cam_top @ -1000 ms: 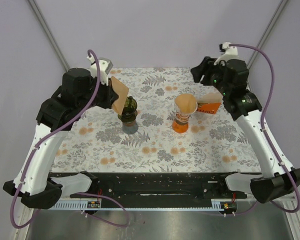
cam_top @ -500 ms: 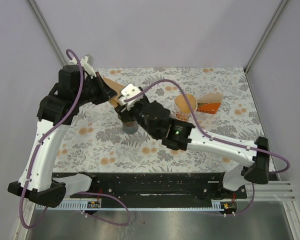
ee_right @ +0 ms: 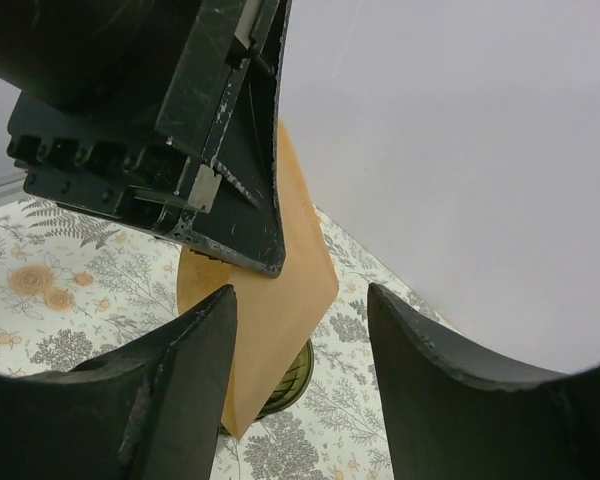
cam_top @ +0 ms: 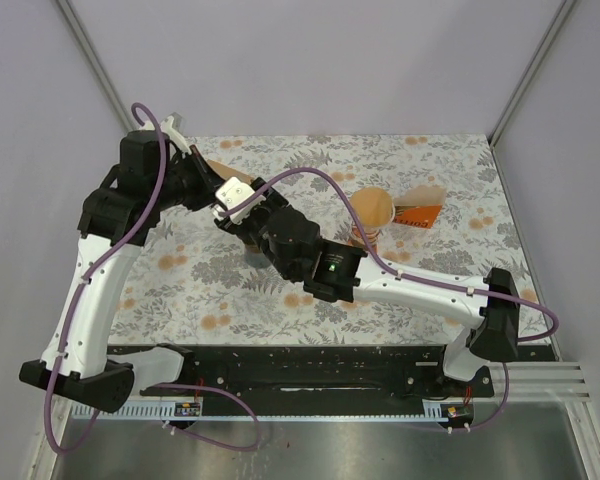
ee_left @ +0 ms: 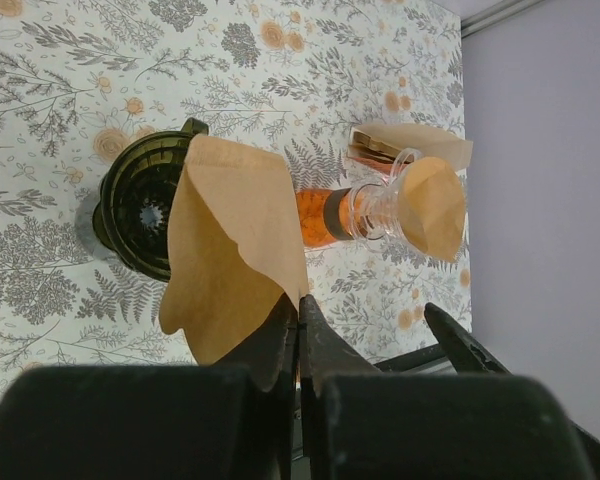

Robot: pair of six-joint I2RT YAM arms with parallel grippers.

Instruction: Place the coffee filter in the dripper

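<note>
**Filter over the dripper, not yet in**

The brown paper cone filter (ee_left: 230, 250) hangs pinched at its edge in the tightly closed left gripper (ee_left: 298, 305), just over the dark green ribbed dripper (ee_left: 140, 215). The right gripper (ee_right: 300, 295) hovers near it, jaws apart and empty. Seating the filter is what's left.

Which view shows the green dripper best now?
Left wrist view: the dripper shows its open ribbed inside, partly behind the filter. Right wrist view shows only its edge under the filter. In the top view the right arm hides it.
</note>
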